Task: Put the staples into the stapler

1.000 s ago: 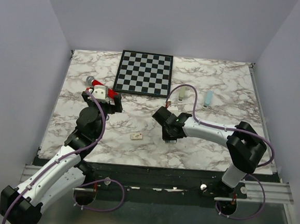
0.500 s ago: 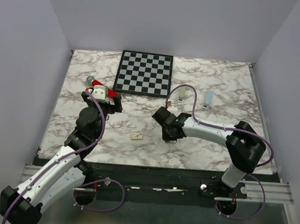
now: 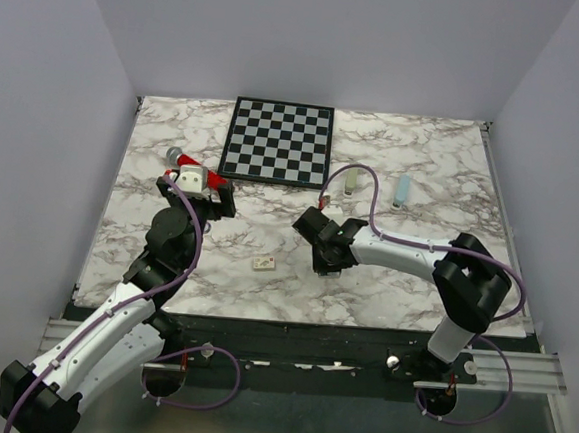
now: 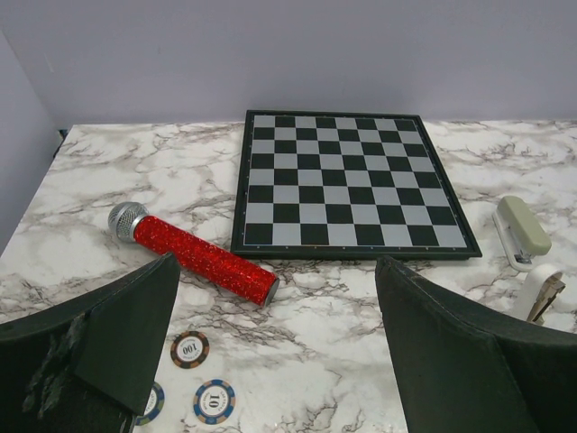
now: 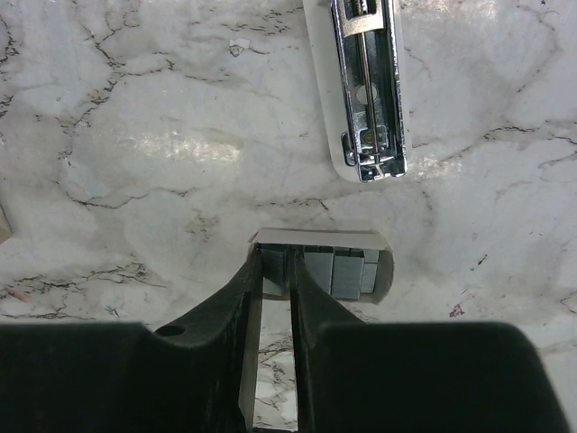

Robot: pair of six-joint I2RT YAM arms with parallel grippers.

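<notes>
The staples [image 5: 347, 271] are silvery-grey strips lying in a small white open box on the marble. My right gripper [image 5: 275, 262] reaches down into the left end of that box, its jaws closed to a narrow slit on one strip of staples. The stapler [image 5: 365, 90] lies just beyond the box, its white body open and its metal channel bare. In the top view my right gripper [image 3: 328, 262] is low over the table's middle and partly hides the box and the stapler. My left gripper [image 4: 278, 263] is open and empty, above the table at the left [image 3: 215, 203].
A chessboard [image 3: 279, 141] lies at the back. A red glitter microphone [image 4: 194, 253] and poker chips [image 4: 190, 349] lie near my left gripper. A pale green stapler-shaped item [image 3: 350, 184], a light blue item [image 3: 402, 190] and a small beige block [image 3: 264, 264] also lie on the table.
My right gripper has hardly moved. The left arm has not moved.
</notes>
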